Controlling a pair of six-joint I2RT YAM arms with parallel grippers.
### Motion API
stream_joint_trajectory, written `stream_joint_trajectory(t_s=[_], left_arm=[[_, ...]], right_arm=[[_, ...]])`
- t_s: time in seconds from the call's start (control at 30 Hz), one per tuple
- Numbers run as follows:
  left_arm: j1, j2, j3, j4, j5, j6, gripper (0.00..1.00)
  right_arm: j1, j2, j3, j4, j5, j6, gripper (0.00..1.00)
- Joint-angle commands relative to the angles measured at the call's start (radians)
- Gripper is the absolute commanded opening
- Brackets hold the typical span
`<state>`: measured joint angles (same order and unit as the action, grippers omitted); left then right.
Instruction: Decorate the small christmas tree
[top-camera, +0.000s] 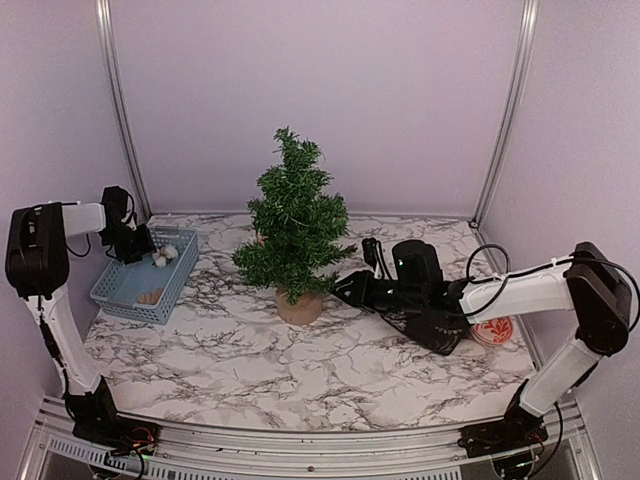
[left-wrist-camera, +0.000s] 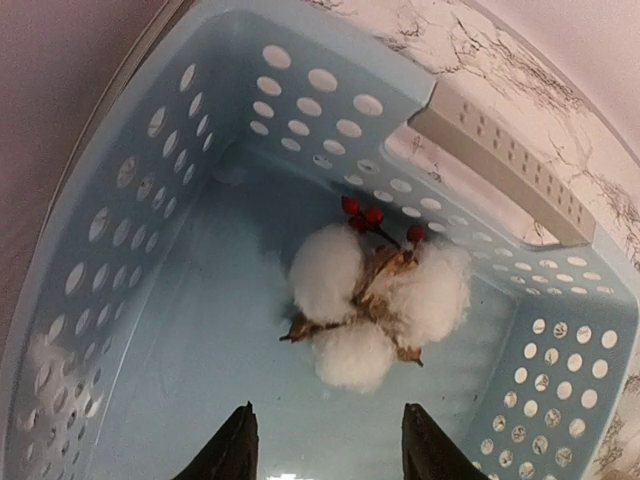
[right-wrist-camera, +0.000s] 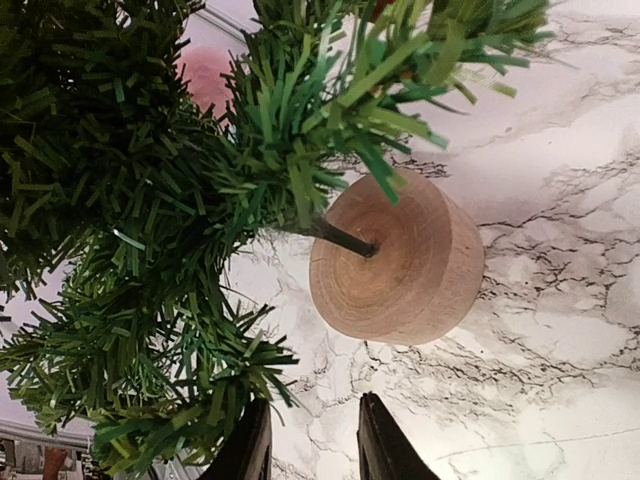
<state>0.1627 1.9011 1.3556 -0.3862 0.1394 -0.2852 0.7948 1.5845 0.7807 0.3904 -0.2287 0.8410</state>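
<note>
The small christmas tree (top-camera: 293, 215) stands mid-table on its round tan stump base (top-camera: 299, 306). My left gripper (top-camera: 143, 243) hangs open over the blue basket (top-camera: 120, 291). In the left wrist view it (left-wrist-camera: 326, 440) is just short of a white cotton ornament with red berries (left-wrist-camera: 378, 300) lying on the basket floor. My right gripper (top-camera: 345, 287) is open and empty beside the base, low under the branches. In the right wrist view its left finger (right-wrist-camera: 247, 445) brushes a lower branch (right-wrist-camera: 160, 370); the base (right-wrist-camera: 400, 260) is ahead.
A tan ornament (top-camera: 151, 296) lies in the basket's near end. A red and white round ornament (top-camera: 494, 330) lies on the table by the right arm. The basket wall and handle (left-wrist-camera: 500, 160) stand close round my left gripper.
</note>
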Motion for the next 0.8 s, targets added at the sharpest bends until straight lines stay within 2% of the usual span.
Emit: stream_joint_trajectory(t_s=[0.0, 0.17, 0.37, 0.6, 0.77], left_arm=[[0.003, 0.098, 0.13, 0.013, 0.011, 0.046, 0.49], [0.001, 0.203, 0.222, 0.012, 0.04, 0.044, 0.48], [-0.005, 0.261, 0.228, 0.016, 0.037, 0.054, 0.43], [-0.014, 0.268, 0.182, 0.029, 0.004, 0.075, 0.29], [-0.02, 0.249, 0.172, 0.029, -0.003, 0.086, 0.15]], right_arm=[[0.006, -0.062, -0.013, -0.096, 0.027, -0.05, 0.29], [0.005, -0.122, -0.043, -0.136, 0.062, -0.038, 0.29], [0.005, -0.166, -0.054, -0.177, 0.099, -0.033, 0.3], [0.006, -0.166, -0.054, -0.179, 0.112, -0.023, 0.3], [0.006, -0.159, -0.047, -0.182, 0.114, -0.021, 0.3]])
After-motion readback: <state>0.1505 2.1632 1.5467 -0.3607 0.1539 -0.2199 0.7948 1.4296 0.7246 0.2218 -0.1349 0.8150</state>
